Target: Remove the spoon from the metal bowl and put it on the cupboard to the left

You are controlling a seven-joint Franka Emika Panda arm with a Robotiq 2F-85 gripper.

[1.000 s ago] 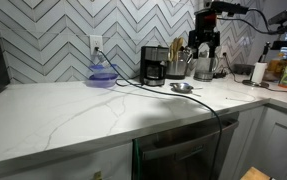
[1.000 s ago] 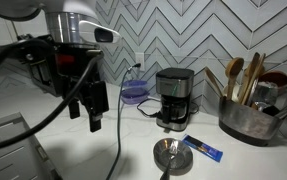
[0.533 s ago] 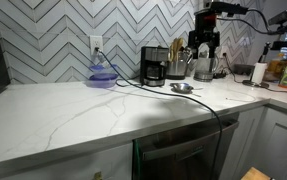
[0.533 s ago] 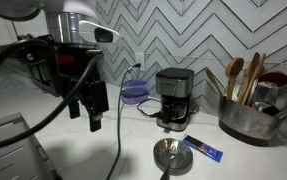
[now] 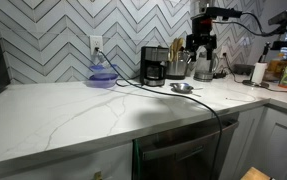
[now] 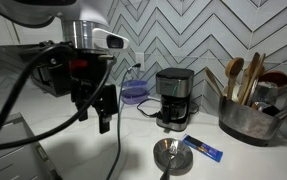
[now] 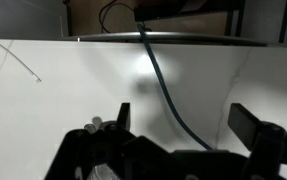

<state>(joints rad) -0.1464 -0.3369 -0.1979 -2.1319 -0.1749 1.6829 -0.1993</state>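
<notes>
The metal bowl (image 5: 181, 87) is small, shallow and shiny and sits on the white marble-look top of the cupboard (image 5: 73, 115), in front of the black coffee maker. It also shows in an exterior view (image 6: 169, 151), where the slim spoon (image 6: 166, 169) lies in it with its handle sticking out over the near rim. My gripper (image 5: 203, 52) hangs in the air above and in front of the bowl, open and empty. It also shows in an exterior view (image 6: 93, 122), apart from the bowl. In the wrist view the gripper (image 7: 183, 122) has its fingers spread over bare counter and a dark teal cable.
A black coffee maker (image 6: 173, 97) stands behind the bowl, and a blue packet (image 6: 203, 149) lies beside it. A translucent purple-blue bowl (image 5: 103, 75) sits near the wall outlet. A metal pot with upright utensils (image 6: 245, 112) stands at one side. A dark dishwasher front (image 5: 183, 150) is below the counter.
The gripper has shifted slightly sideways and a little lower over the counter, still open. The bowl and spoon have not moved.
</notes>
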